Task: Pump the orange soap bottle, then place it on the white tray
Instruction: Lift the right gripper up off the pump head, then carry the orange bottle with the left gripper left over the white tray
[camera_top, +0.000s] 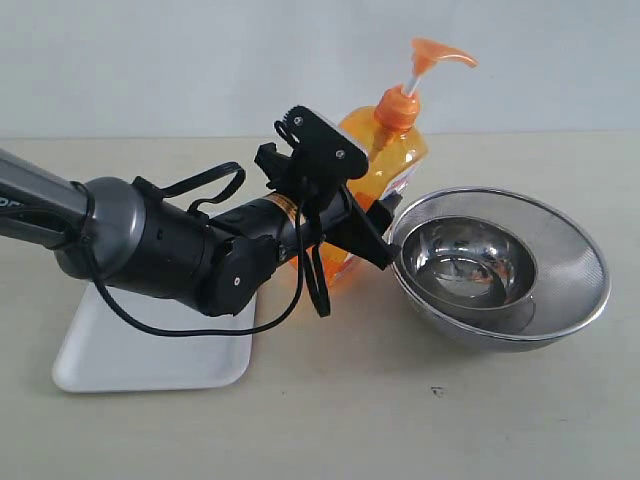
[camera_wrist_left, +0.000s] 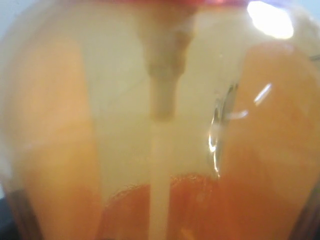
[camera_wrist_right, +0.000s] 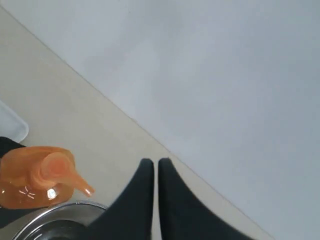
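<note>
The orange soap bottle (camera_top: 398, 158) leans to the right in my left gripper's hold, its orange pump head (camera_top: 440, 55) raised on a white stem. My left gripper (camera_top: 366, 228) reaches in from the left and is shut on the bottle's lower body. In the left wrist view the translucent bottle (camera_wrist_left: 160, 125) fills the picture, blurred, with its inner tube showing. The white tray (camera_top: 150, 352) lies flat under the left arm, left of the bottle. My right gripper (camera_wrist_right: 155, 163) is shut on nothing, high above the table, with the bottle's pump top (camera_wrist_right: 37, 174) off to its side. It does not show in the exterior view.
A round steel mesh bowl (camera_top: 588, 262) holding a smaller steel bowl (camera_top: 470, 262) stands right of the bottle, almost against the left gripper's fingers. Its rim (camera_wrist_right: 55, 211) and a tray corner (camera_wrist_right: 12, 125) appear in the right wrist view. A pale wall backs the table.
</note>
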